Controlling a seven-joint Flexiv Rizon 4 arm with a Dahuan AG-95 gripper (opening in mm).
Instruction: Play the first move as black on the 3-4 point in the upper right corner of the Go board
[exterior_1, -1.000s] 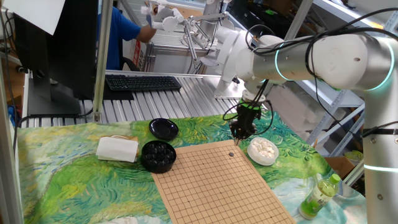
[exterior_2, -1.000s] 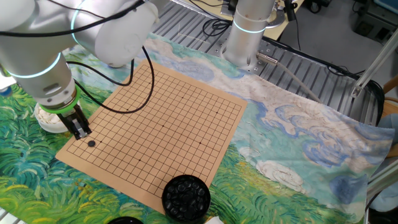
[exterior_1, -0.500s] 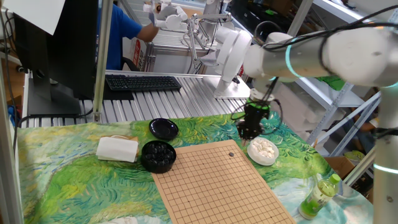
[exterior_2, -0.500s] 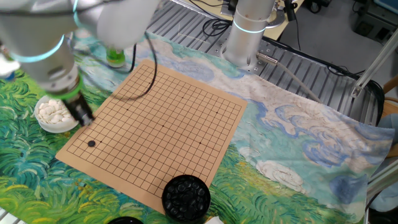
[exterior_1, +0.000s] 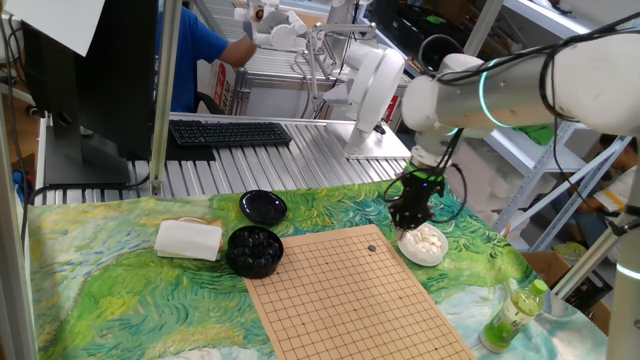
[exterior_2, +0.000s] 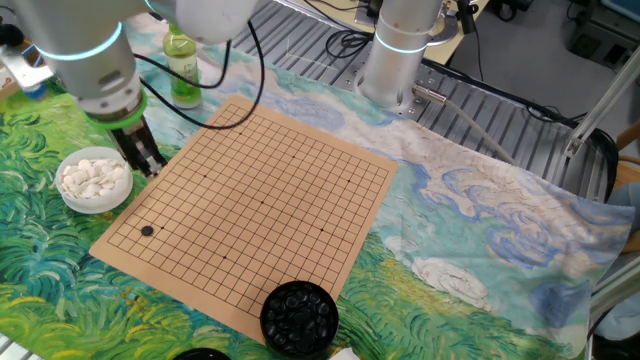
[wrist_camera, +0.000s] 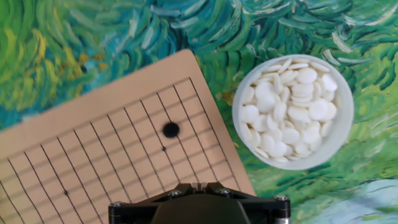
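A single black stone (exterior_1: 372, 248) lies on a crossing near one corner of the wooden Go board (exterior_1: 350, 300). It also shows in the other fixed view (exterior_2: 147, 231) and in the hand view (wrist_camera: 170, 130). My gripper (exterior_1: 405, 222) hangs above the board's edge beside the bowl of white stones, well clear of the black stone. In the other fixed view the gripper (exterior_2: 148, 165) is up and away from the stone. In the hand view its fingertips (wrist_camera: 199, 185) stand together with nothing between them.
A white bowl of white stones (exterior_1: 423, 243) sits beside the board's corner, seen too in the hand view (wrist_camera: 292, 112). A black bowl of black stones (exterior_1: 254, 249), its lid (exterior_1: 263, 207) and a white cloth (exterior_1: 188, 240) lie left. A green bottle (exterior_1: 512, 315) stands front right.
My gripper has risen and drawn away from the black stone, toward the white-stone bowl. The stone stays on the board where it was.
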